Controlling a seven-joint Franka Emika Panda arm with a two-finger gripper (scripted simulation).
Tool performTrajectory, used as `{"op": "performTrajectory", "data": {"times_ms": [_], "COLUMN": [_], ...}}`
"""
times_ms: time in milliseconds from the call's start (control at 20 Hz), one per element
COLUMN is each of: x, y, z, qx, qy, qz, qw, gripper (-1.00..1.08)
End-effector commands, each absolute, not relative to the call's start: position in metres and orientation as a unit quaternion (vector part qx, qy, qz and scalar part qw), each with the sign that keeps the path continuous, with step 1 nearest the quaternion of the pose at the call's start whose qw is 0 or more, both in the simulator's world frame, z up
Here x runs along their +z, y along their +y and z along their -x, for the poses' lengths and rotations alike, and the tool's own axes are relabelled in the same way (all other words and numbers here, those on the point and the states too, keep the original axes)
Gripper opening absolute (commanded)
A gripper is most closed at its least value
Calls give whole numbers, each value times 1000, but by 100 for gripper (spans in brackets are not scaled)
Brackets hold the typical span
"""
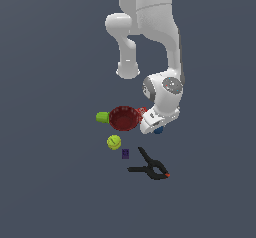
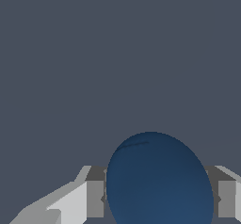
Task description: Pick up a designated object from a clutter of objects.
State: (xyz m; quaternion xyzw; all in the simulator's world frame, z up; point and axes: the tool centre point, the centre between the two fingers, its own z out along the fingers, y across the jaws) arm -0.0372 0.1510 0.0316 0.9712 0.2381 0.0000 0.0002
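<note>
Blue ball [image 2: 160,180] sits between fingers [image 2: 94,198] of hand [image 2: 160,199] (contact unclear, grip undeterminable).

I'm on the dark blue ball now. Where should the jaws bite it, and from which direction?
Grip the dark blue ball across its widest middle, coming from straight above. It is round and smooth, so an off-centre pinch would likely squeeze it out. In the wrist view the gripper already straddles it, one finger on each side.

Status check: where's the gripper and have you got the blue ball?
Gripper down at the clutter, fingers either side of the blue ball. Grasp not confirmed. Red bowl close beside; clamp and tennis ball apart.
</note>
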Motion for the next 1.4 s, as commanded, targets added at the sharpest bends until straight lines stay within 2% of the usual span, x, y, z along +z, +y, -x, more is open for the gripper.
{"op": "performTrajectory", "data": {"times_ms": [0, 600, 1350], "x": [32, 70, 211], "y": [151, 147, 131], "z": [37, 34, 21], "qx": [0, 0, 0], "qy": [238, 238, 239], "qz": [-971, -971, -971], "qw": [0, 0, -1], "gripper": [-100, -100, -100]}}
